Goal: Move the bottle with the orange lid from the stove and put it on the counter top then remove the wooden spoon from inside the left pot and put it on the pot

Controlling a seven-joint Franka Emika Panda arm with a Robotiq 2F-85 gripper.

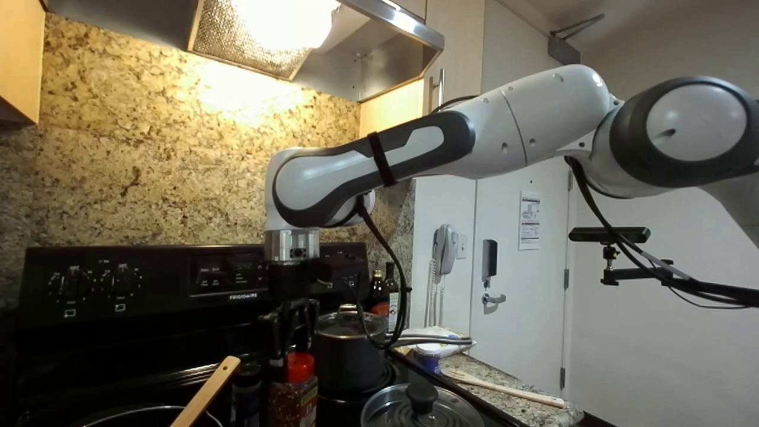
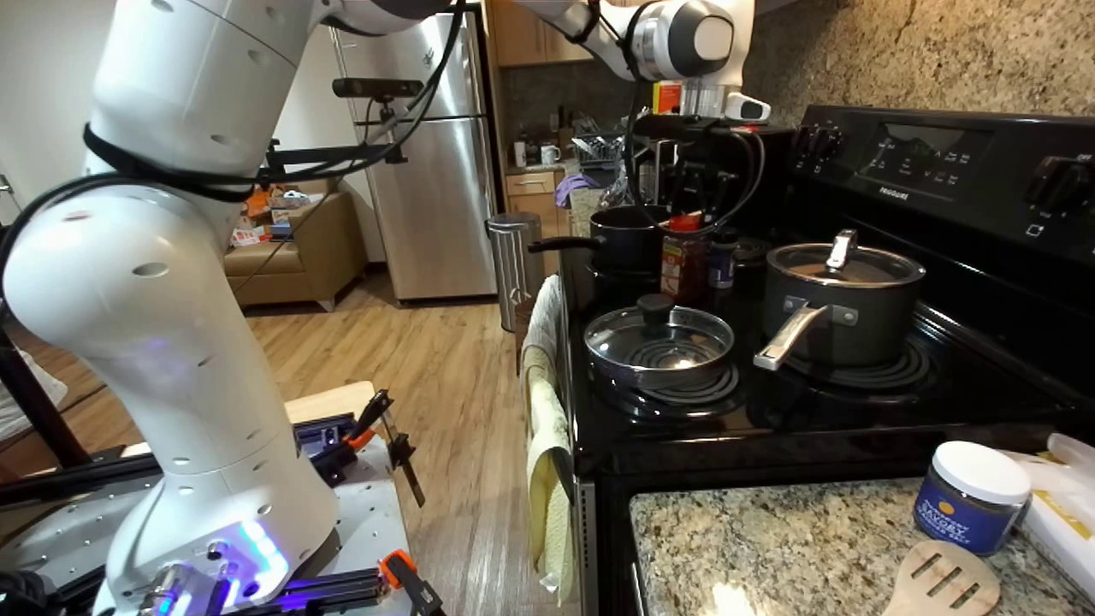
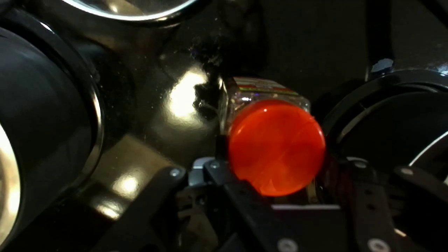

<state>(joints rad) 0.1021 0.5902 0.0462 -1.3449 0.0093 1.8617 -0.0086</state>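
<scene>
The bottle with the orange-red lid (image 1: 293,403) stands upright on the stove, also seen in an exterior view (image 2: 684,261). From above, its round lid (image 3: 274,143) fills the middle of the wrist view. My gripper (image 1: 290,349) points down over it, in both exterior views (image 2: 700,202). Its fingers (image 3: 280,157) have closed on the bottle at the lid. The wooden spoon's handle (image 1: 204,391) leans out of the left pot (image 2: 629,235); its head is hidden. The counter top (image 2: 727,547) is speckled granite.
A small dark jar (image 2: 721,263) stands beside the bottle. A lidded pot (image 2: 843,312) stands at the back burner, a glass-lidded pan (image 2: 629,368) at the front. A blue jar (image 2: 962,513) and a wooden slotted spatula (image 2: 941,586) lie on the counter.
</scene>
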